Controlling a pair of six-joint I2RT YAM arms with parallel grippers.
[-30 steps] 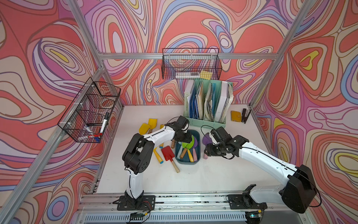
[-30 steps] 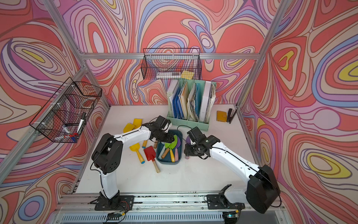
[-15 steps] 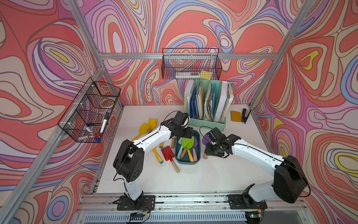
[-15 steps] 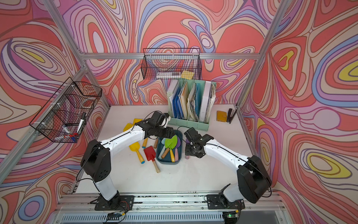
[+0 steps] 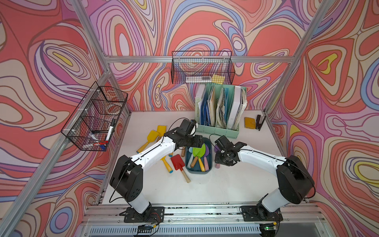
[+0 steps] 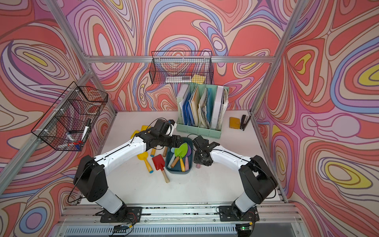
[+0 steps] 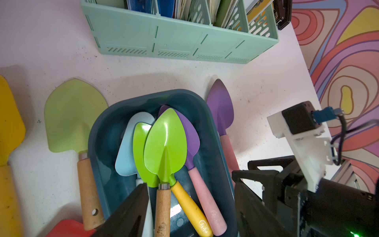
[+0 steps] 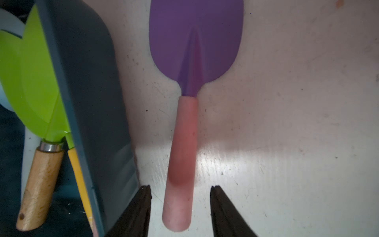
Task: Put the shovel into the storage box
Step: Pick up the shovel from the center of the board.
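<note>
The teal storage box (image 5: 196,172) (image 6: 178,172) (image 7: 143,96) sits mid-table and holds several shovels. Topmost is a green one with a wooden handle (image 5: 199,151) (image 7: 166,143). My left gripper (image 5: 197,143) (image 6: 176,141) (image 7: 188,182) hovers over the box's far end, open, holding nothing. A purple shovel with a pink handle (image 8: 194,41) (image 7: 220,106) (image 5: 217,165) lies on the table along the box's right wall (image 8: 92,102). My right gripper (image 8: 180,187) (image 5: 222,162) (image 6: 202,162) is open and straddles the handle's end, with a gap on both sides.
Left of the box lie a red shovel (image 5: 177,162), yellow shovels (image 5: 152,136) and a pale green one (image 7: 73,115). Behind stands a mint file organiser (image 5: 217,130), with a stapler (image 5: 258,122) to its right. Wire baskets hang on the back wall (image 5: 202,67) and left wall (image 5: 94,117).
My left gripper's jaws have spread wider above the box. My right gripper has sunk a little over the purple shovel's handle, its jaws narrowing slightly. Both arms' elbows have shifted.
</note>
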